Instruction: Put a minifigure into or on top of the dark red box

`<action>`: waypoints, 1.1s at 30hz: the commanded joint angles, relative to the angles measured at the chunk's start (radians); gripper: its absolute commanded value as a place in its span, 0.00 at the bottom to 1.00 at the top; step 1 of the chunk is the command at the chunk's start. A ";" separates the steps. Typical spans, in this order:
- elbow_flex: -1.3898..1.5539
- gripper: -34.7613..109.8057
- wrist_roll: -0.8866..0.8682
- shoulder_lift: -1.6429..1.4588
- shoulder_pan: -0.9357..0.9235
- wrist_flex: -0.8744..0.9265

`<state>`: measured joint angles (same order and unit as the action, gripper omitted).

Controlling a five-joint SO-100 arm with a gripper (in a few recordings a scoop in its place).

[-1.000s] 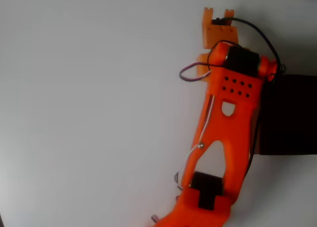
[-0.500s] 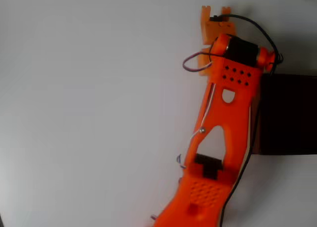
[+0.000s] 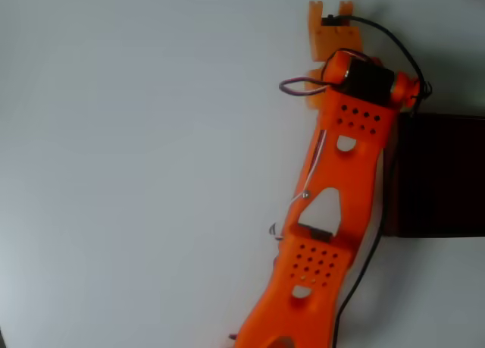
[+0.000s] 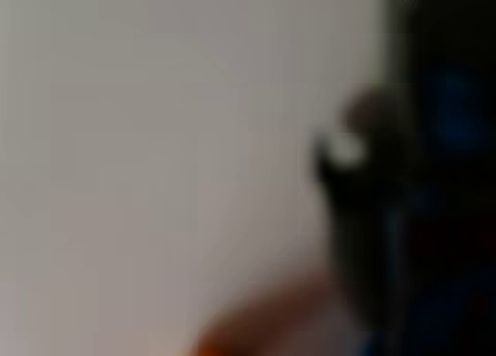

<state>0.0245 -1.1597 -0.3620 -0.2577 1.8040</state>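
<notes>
Gripper point(image 3: 331, 31) first: from above I see its orange end near the far edge of the white table point(image 3: 136, 174), pointing away from the arm's base, just beyond and to the left of the dark red box point(image 3: 443, 174) as the overhead view shows it. The orange arm point(image 3: 337, 211) covers the fingers from this angle, so I cannot tell whether they are apart or together, or whether anything sits between them.

That box lies against the right edge of the table in the overhead view, its near-black inside facing up, partly cut off by the frame and partly hidden behind the arm.

As for the minifigure, I cannot place it with any certainty. The wrist view is badly out of focus; it shows a dark mass on its right side with a faint blue patch point(image 4: 457, 112) that might be the toy, but it is too blurred to say so, or to say whether it is in the box.

My judgement: the task is not visibly finished. No figure can be made out in or on the box.

No brand, label or writing can be read anywhere.
</notes>
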 commanded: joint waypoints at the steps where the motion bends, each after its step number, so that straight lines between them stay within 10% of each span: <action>1: -0.080 0.38 0.011 0.000 -0.025 0.018; 33: -0.175 0.24 0.003 0.095 -0.021 -0.015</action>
<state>-0.1273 -1.1459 -0.2623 -0.2715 1.7917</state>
